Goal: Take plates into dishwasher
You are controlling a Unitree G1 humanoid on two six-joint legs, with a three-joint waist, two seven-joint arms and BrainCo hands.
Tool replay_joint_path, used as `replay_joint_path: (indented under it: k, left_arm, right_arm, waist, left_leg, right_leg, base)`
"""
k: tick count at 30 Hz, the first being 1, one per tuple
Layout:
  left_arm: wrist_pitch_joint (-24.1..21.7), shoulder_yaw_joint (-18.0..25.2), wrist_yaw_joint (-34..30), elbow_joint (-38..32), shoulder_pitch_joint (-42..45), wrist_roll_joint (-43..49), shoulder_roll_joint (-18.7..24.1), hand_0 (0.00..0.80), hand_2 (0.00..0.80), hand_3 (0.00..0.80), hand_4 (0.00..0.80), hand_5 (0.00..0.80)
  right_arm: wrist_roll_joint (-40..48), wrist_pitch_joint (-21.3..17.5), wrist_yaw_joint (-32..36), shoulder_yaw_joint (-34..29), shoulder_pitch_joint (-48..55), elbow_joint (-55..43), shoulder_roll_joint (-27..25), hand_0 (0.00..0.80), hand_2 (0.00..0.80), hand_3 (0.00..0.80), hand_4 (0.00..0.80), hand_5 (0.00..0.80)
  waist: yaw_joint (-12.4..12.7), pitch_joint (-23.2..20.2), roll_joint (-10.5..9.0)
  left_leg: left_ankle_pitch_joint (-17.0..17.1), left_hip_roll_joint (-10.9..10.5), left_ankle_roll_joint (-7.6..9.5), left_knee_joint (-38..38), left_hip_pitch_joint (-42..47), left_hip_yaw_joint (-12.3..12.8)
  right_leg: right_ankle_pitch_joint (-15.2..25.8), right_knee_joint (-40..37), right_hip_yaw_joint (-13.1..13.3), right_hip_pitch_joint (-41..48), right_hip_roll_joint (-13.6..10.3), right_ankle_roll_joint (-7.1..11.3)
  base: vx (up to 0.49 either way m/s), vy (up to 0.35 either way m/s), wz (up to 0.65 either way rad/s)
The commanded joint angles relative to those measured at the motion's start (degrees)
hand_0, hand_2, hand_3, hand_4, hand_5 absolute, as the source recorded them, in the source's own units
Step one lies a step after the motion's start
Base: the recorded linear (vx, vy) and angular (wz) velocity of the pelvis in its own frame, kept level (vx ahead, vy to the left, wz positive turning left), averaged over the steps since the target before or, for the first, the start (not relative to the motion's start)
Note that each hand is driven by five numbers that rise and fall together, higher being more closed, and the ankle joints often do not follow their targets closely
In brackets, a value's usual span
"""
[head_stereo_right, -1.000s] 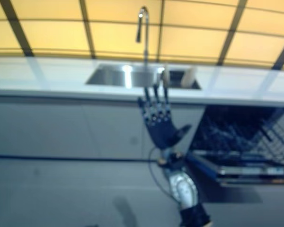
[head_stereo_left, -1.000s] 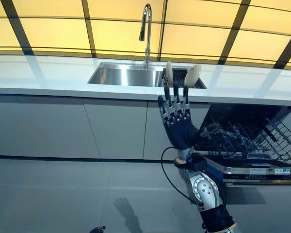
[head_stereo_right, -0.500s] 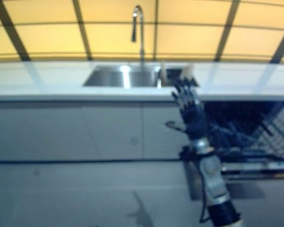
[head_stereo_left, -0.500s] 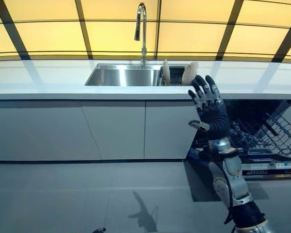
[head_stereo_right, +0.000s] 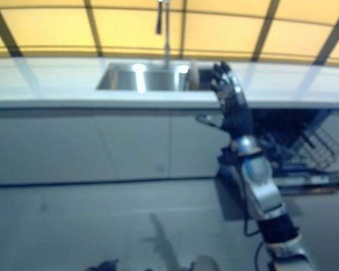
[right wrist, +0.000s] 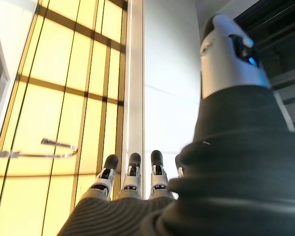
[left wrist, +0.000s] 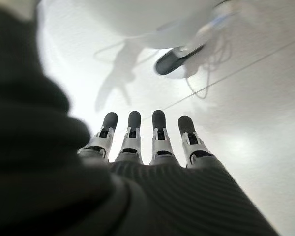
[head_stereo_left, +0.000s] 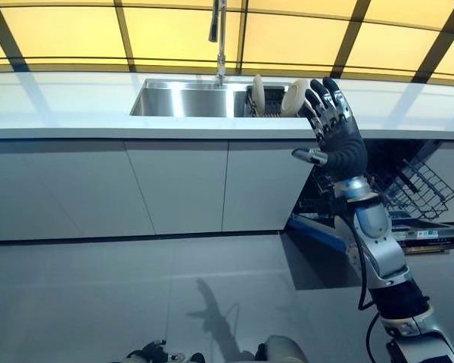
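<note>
Up by the white table (head_stereo_left: pixel 76 106), the right robot hand (head_stereo_left: pixel 339 144) is spread open and empty near two plates (head_stereo_left: pixel 295 97) standing in the sink (head_stereo_left: pixel 185 102), beside the open dishwasher (head_stereo_left: pixel 408 189), with yellow wall panels (head_stereo_left: pixel 60 34) behind.

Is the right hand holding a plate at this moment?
No: the right hand is raised with straight fingers and empty, while the plates stand in the rack in the sink.
</note>
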Motion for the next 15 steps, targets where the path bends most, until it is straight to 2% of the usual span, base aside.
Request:
replay_joint_path:
  k: [1, 3, 5, 7, 8, 9, 10, 11, 12, 13, 14, 15]
  left_arm:
    - [0.1, -1.6, -0.6, 3.5, -2.3, 4.1, 0.9, 0.000, 0.000, 0.000, 0.000, 0.000]
    - [0.4, -1.7, -0.4, 4.1, -3.0, 4.7, 0.5, 0.000, 0.000, 0.000, 0.000, 0.000]
    - [0.9, -2.1, -0.4, 3.7, -3.1, 5.3, 0.6, 0.000, 0.000, 0.000, 0.000, 0.000]
    - [-3.8, -1.7, 0.0, 1.7, -0.3, 7.7, 1.8, 0.000, 0.000, 0.000, 0.000, 0.000]
    - [-4.6, -1.6, 0.2, 1.3, 0.5, 8.2, 2.1, 0.000, 0.000, 0.000, 0.000, 0.000]
    - [-10.1, -1.6, 2.0, -0.1, 5.5, 9.7, 3.4, 0.000, 0.000, 0.000, 0.000, 0.000]
    - [-12.7, -0.8, 2.7, -0.4, 8.1, 10.5, 3.8, 0.000, 0.000, 0.000, 0.000, 0.000]
    - [-15.4, 0.5, 3.3, -0.5, 10.6, 11.7, 4.0, 0.000, 0.000, 0.000, 0.000, 0.000]
    - [-18.9, 2.0, 3.8, -0.4, 13.2, 12.9, 4.3, 0.000, 0.000, 0.000, 0.000, 0.000]
    - [-21.6, 2.9, 4.2, -0.2, 14.6, 12.9, 4.2, 0.000, 0.000, 0.000, 0.000, 0.000]
    - [-23.7, 3.8, 4.7, 0.0, 15.7, 13.0, 4.0, 0.000, 0.000, 0.000, 0.000, 0.000]
    - [-26.4, 4.7, 5.4, 0.0, 17.1, 12.6, 3.5, 0.000, 0.000, 0.000, 0.000, 0.000]
  right_arm:
    - [2.5, 1.1, -1.4, -1.8, -7.2, 4.5, -1.3, 0.000, 0.000, 0.000, 0.000, 0.000]
    - [2.6, 1.6, -1.4, -2.0, -7.7, 4.8, -1.6, 0.000, 0.000, 0.000, 0.000, 0.000]
    - [2.8, 3.2, -1.6, -2.7, -8.1, 4.3, -1.8, 0.000, 0.000, 0.000, 0.000, 0.000]
    - [1.6, 3.7, -1.9, -3.9, -7.5, 3.8, -2.7, 0.000, 0.000, 0.000, 0.000, 0.000]
    - [1.2, 3.7, -2.0, -4.1, -7.4, 3.8, -2.8, 0.000, 0.000, 0.000, 0.000, 0.000]
    - [-0.1, 3.2, -1.4, -5.5, -7.2, 4.6, -3.8, 0.000, 0.000, 0.000, 0.000, 0.000]
    - [-0.5, 3.3, -0.4, -6.1, -6.9, 4.7, -4.1, 0.000, 0.000, 0.000, 0.000, 0.000]
    - [-0.9, 3.4, -0.3, -6.3, -6.4, 4.6, -4.4, 0.000, 0.000, 0.000, 0.000, 0.000]
    - [-1.4, 3.2, -0.7, -6.0, -6.0, 4.3, -4.8, 0.000, 0.000, 0.000, 0.000, 0.000]
    - [-1.5, 3.0, -1.1, -5.5, -5.7, 4.0, -4.9, 0.000, 0.000, 0.000, 0.000, 0.000]
    - [-1.4, 2.8, -1.3, -5.2, -5.2, 3.7, -4.9, 0.000, 0.000, 0.000, 0.000, 0.000]
    - [-2.2, 2.2, -1.2, -5.1, -4.1, 2.9, -4.9, 0.000, 0.000, 0.000, 0.000, 0.000]
  waist:
    - [-2.0, 0.3, -3.98]
    - [-2.9, 0.7, -3.78]
    - [-3.1, 1.4, -4.01]
    - [-2.8, 1.4, -4.55]
    - [-2.6, 1.3, -4.12]
    - [-1.6, 1.1, -3.72]
    - [-1.1, 0.9, -3.18]
    - [-0.8, 0.3, -2.34]
    - [-0.3, -0.5, -1.36]
    - [-0.1, -0.9, -1.17]
    - [0.2, -1.1, -0.95]
    - [0.9, -0.9, -1.69]
  left_leg:
    - [-9.6, -8.4, 0.64, -1.1, 9.9, -0.8]
    - [-11.0, -8.0, 0.43, 0.1, 11.3, -1.6]
    - [-13.3, -7.6, 0.50, 2.2, 12.9, -2.1]
    - [-15.8, -8.3, 0.99, 4.9, 13.2, -3.3]
    - [-16.5, -8.1, 1.07, 5.3, 13.2, -3.5]
    - [-18.7, -8.2, 0.22, 8.0, 13.2, -3.7]
    - [-18.2, -7.6, -0.74, 9.7, 14.1, -3.3]
    - [-15.6, -6.3, -2.34, 11.7, 15.1, -2.7]
    - [-9.2, -4.7, -4.98, 16.2, 15.2, -1.8]
    - [-3.5, -4.6, -6.69, 22.4, 14.0, -1.8]
    - [0.6, -4.6, -7.95, 29.4, 11.9, -1.6]
    - [4.3, -5.8, -9.02, 39.6, 6.6, -1.0]
  right_leg:
    - [10.1, -17.2, 0.4, -2.5, 0.2, -0.38]
    - [12.3, -22.7, 0.9, -3.8, 0.0, 0.11]
    - [13.4, -23.0, 0.6, -5.3, -1.1, 0.30]
    - [14.1, -21.6, 1.4, -5.4, -2.5, 0.06]
    - [13.6, -21.5, 1.6, -5.0, -2.1, 0.04]
    - [13.7, -18.9, 0.9, -4.8, -3.1, -0.06]
    - [13.2, -17.9, 0.0, -4.4, -3.0, -0.23]
    - [12.4, -17.3, -1.5, -3.7, -2.5, -0.71]
    - [11.2, -17.3, -2.7, -2.4, -1.6, -1.97]
    - [10.4, -17.7, -2.4, -1.1, -0.9, -3.40]
    - [9.2, -18.0, -1.9, 0.4, 0.0, -4.55]
    - [8.1, -18.7, -1.0, 3.0, -0.1, -6.03]
  base:
    - [0.468, -0.168, 0.34]
    - [0.467, -0.187, 0.42]
    - [0.538, -0.223, 0.62]
    - [0.399, -0.177, 0.21]
    - [0.342, -0.165, -0.37]
    - [0.379, -0.176, -0.37]
    - [0.423, -0.216, -0.18]
    - [0.400, -0.213, 0.18]
    - [0.408, -0.239, 0.45]
    - [0.425, -0.245, 0.46]
    - [0.422, -0.247, 0.27]
    - [0.426, -0.247, 0.33]
